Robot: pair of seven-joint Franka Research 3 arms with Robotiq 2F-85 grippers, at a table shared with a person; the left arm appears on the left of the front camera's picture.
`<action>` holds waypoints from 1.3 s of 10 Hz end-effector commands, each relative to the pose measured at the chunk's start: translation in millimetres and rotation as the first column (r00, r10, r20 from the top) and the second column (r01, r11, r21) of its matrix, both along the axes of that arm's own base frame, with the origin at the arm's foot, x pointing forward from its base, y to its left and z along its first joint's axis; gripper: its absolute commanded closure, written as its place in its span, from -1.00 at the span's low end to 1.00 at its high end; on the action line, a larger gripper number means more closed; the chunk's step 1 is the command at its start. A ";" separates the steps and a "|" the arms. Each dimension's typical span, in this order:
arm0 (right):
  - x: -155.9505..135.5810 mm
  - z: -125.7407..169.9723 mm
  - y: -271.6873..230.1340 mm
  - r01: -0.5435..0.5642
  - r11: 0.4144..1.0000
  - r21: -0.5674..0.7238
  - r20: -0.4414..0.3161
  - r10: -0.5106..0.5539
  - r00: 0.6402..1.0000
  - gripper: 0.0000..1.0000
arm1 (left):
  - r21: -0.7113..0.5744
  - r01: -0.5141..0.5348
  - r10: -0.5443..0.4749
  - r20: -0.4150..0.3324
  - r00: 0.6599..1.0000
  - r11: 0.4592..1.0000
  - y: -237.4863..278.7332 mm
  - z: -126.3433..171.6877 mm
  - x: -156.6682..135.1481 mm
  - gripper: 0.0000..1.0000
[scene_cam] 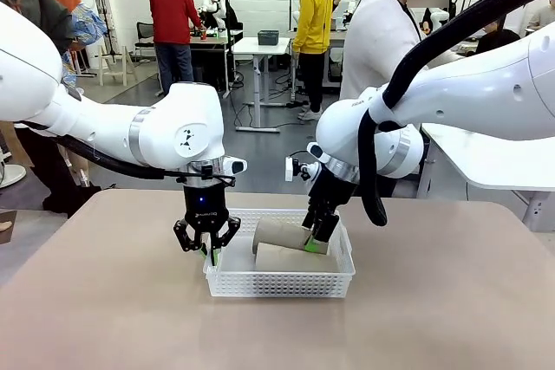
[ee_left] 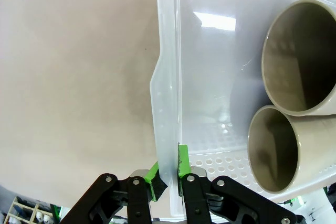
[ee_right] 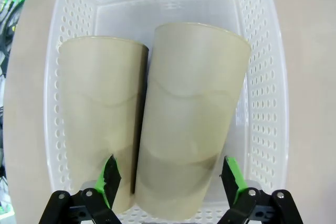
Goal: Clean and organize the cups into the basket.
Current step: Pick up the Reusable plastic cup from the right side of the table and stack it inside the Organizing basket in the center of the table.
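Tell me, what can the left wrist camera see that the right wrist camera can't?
Left wrist view: the left tool pinching the white basket by its end wall, the insides of the two tan cups seen through their open mouths, and bare table beside the basket. Right wrist view: the cups' outsides, lying side by side, and the right tool open, its fingers spread around one cup's end. Both: the same basket with the same two cups lying in it.
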State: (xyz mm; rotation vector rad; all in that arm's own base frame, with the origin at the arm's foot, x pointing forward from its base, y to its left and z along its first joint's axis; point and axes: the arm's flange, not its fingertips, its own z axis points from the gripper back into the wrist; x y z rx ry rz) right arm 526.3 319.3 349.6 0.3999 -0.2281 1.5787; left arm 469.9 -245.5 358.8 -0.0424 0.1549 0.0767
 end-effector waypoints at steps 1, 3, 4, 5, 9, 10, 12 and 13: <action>-3.7 21.6 -2.9 0.002 1.000 0.007 -0.006 -0.002 1.000 -1.00 | -0.003 -0.001 0.001 0.009 1.000 1.000 -0.8 1.9 0.6 1.00; -12.2 81.1 -43.0 -0.002 0.974 0.224 0.003 0.001 1.000 -1.00 | -0.003 -0.001 0.001 0.009 1.000 1.000 -0.8 1.9 0.6 1.00; -15.8 111.3 -85.4 0.007 0.927 0.375 -0.013 -0.003 1.000 -1.00 | -0.003 -0.001 0.001 0.009 1.000 1.000 -0.8 1.9 0.6 1.00; -18.9 132.1 -137.9 0.021 0.862 0.506 -0.017 -0.014 1.000 -1.00 | -0.003 -0.001 0.001 0.009 1.000 1.000 -0.8 1.9 0.6 1.00; -22.9 120.9 -352.4 0.103 0.594 0.798 -0.052 -0.103 0.993 -1.00 | -0.003 -0.001 0.001 0.009 1.000 1.000 -0.8 1.9 0.6 1.00; -25.0 102.8 -388.5 0.122 0.561 0.819 -0.067 -0.119 0.991 -1.00 | -0.003 -0.001 0.001 0.009 1.000 1.000 -0.8 1.9 0.6 1.00; -41.8 72.2 -436.7 0.108 0.519 0.848 -0.060 -0.108 0.992 -1.00 | -0.003 -0.001 0.001 0.009 1.000 1.000 -0.8 1.9 0.6 1.00; -50.3 62.0 -451.2 0.117 0.506 0.855 -0.066 -0.118 0.991 -1.00 | -0.003 -0.001 0.001 0.009 1.000 1.000 -0.8 1.9 0.6 1.00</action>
